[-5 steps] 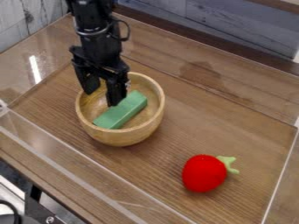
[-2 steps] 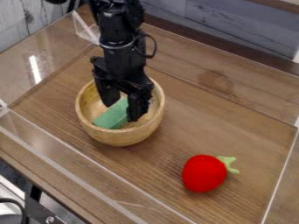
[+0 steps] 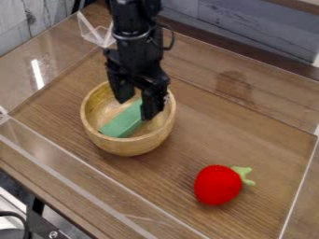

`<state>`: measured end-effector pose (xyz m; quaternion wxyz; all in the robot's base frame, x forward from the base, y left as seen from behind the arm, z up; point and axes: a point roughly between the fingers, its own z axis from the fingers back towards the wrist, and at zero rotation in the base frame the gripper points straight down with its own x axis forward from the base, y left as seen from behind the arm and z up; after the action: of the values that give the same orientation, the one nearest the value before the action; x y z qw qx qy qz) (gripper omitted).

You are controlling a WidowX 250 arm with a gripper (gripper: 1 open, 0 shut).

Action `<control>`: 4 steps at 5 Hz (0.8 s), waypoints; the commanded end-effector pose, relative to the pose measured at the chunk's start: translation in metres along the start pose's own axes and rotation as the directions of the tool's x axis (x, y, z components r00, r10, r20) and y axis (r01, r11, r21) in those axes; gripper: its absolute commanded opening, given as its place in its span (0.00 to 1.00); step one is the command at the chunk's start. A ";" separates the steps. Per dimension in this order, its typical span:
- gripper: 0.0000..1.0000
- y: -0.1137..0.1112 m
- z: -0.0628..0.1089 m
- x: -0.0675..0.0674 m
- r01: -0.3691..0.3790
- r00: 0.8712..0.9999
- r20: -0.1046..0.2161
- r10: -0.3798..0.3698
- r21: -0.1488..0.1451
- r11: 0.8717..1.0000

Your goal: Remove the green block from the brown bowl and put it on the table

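Note:
The green block (image 3: 121,121) lies tilted inside the brown bowl (image 3: 100,139), which rests left of centre on the table (image 3: 237,121). My black gripper (image 3: 137,103) hangs over the bowl's far half, open, one finger on each side of the block's upper end. Its fingers (image 3: 152,101) hide that end of the block. I cannot tell whether the fingertips touch the block.
A red strawberry toy (image 3: 219,184) with green leaves lies at the front right of the table. Low clear acrylic walls (image 3: 75,177) border the tabletop on all sides. The arm's black body rises toward the top of the view.
The gripper has shifted right from the bowl's left rim to over the block, still open. The block and bowl have not moved.

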<state>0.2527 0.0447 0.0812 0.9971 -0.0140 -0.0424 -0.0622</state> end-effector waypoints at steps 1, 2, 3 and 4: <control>0.00 0.022 0.013 0.007 -0.014 0.998 0.054 0.012 0.020 1.000; 1.00 0.029 0.006 -0.003 0.036 0.998 0.056 -0.037 0.015 0.999; 1.00 0.023 0.004 0.004 0.058 0.997 0.042 -0.059 0.014 0.998; 1.00 0.023 -0.004 0.004 0.145 0.989 0.027 -0.146 0.007 0.989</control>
<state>0.2510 0.0653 0.0663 0.9908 -0.0184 -0.0360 -0.1291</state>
